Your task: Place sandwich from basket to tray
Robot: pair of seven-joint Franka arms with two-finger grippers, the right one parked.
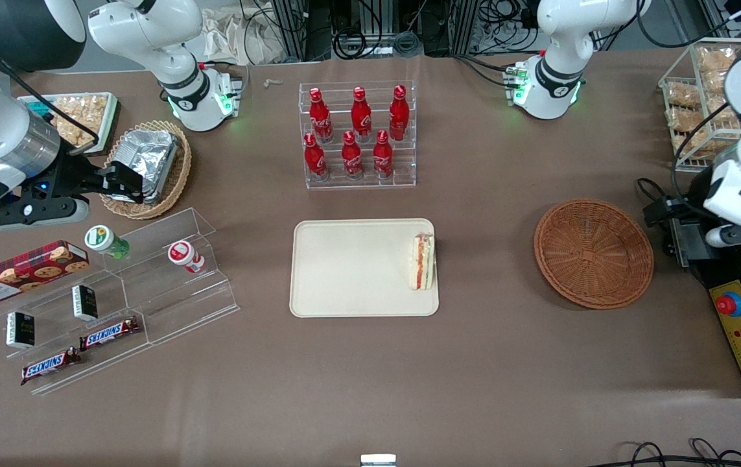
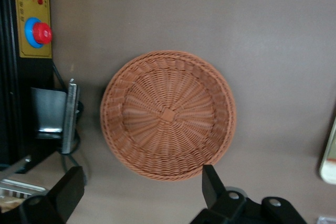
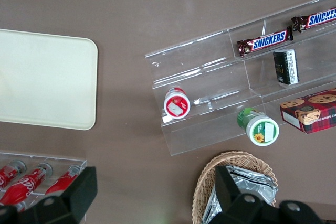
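Your gripper (image 2: 140,187) hangs spread wide above the round reddish-brown wicker basket (image 2: 168,114) — the clear-wrapped triangular sandwich (image 1: 422,261) lies on the cream rectangular tray (image 1: 351,269), near Coca-Cola bottles (image 1: 352,133).

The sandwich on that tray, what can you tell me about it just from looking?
The sandwich is a small wedge of pale white bread showing red-orange and green filling stripes along its cut face. It stands on edge on the cream-beige tray, close to the rim nearest the round reddish-brown basket, which lies empty. Nothing else touches it. The gripper hangs open above the basket, well away from the sandwich.
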